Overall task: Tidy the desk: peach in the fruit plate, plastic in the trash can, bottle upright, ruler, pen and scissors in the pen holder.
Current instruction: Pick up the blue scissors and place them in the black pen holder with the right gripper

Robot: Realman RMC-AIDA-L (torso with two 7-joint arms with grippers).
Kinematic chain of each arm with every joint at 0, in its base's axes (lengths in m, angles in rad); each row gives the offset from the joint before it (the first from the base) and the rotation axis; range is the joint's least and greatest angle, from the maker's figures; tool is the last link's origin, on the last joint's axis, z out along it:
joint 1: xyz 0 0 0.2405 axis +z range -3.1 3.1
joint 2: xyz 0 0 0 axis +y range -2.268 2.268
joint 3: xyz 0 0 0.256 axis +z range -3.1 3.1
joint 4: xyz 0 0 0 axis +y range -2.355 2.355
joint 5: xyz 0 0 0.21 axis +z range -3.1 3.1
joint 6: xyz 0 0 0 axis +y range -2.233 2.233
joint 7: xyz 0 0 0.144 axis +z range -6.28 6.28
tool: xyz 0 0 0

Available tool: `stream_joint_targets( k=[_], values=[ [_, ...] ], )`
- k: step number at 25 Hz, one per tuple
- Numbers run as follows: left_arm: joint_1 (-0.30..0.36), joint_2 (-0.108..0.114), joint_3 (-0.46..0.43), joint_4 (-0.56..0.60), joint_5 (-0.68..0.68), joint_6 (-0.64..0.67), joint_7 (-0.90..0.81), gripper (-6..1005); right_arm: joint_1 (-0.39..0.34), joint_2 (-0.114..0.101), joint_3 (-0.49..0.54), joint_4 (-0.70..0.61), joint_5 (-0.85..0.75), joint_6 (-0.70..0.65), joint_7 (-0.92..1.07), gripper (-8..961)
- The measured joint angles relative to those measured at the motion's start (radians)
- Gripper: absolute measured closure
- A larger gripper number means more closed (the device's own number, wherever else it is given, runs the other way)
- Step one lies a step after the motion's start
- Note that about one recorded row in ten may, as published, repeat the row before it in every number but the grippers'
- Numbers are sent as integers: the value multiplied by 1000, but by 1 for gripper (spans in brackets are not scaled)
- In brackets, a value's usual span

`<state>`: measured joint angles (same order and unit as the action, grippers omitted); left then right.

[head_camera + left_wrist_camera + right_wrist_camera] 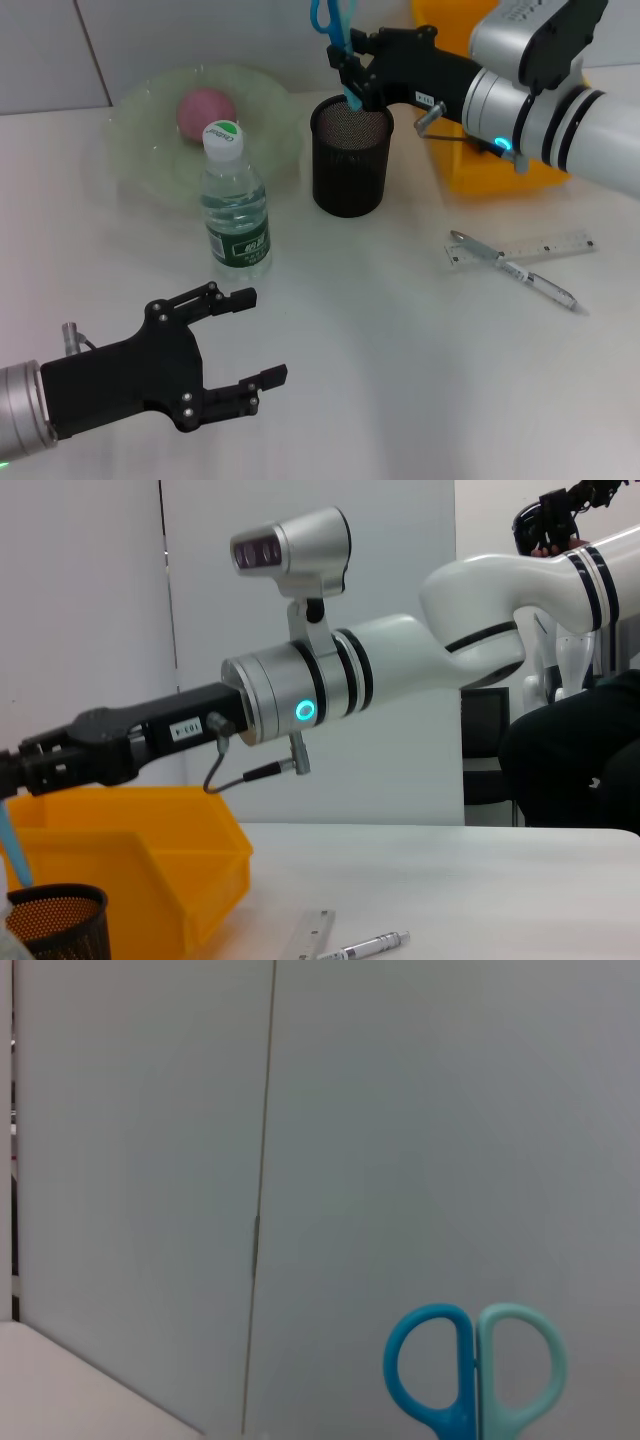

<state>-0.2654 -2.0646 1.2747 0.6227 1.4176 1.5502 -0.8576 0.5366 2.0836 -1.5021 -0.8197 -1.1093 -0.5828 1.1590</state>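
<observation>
The scissors (334, 30) are being held upright by the right gripper (350, 72), jaws clamped on them just under the blue handles, tips over the mouth of the pen holder (350, 160) — not yet released. The left gripper (238, 345) is being kept low near the front of the desk, jaws wide apart and empty. Likely risks: the blades being caught on the mesh rim if off-centre, or the light holder being tipped — the bottle (234, 200) is standing close beside it.

White desk (400, 330), pale panelled wall (400, 1110) with vertical seams, even indoor light
</observation>
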Motion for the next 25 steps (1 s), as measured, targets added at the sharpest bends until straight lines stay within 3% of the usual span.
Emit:
stream_joint_targets(
  k=[17, 25],
  values=[
    [-7, 0, -2, 0, -3, -1, -10, 211, -6, -2, 73, 86, 28, -118, -36, 699],
    [-6, 0, -2, -1, -3, -1, -11, 211, -8, -4, 74, 82, 28, -120, -25, 366]
  ],
)
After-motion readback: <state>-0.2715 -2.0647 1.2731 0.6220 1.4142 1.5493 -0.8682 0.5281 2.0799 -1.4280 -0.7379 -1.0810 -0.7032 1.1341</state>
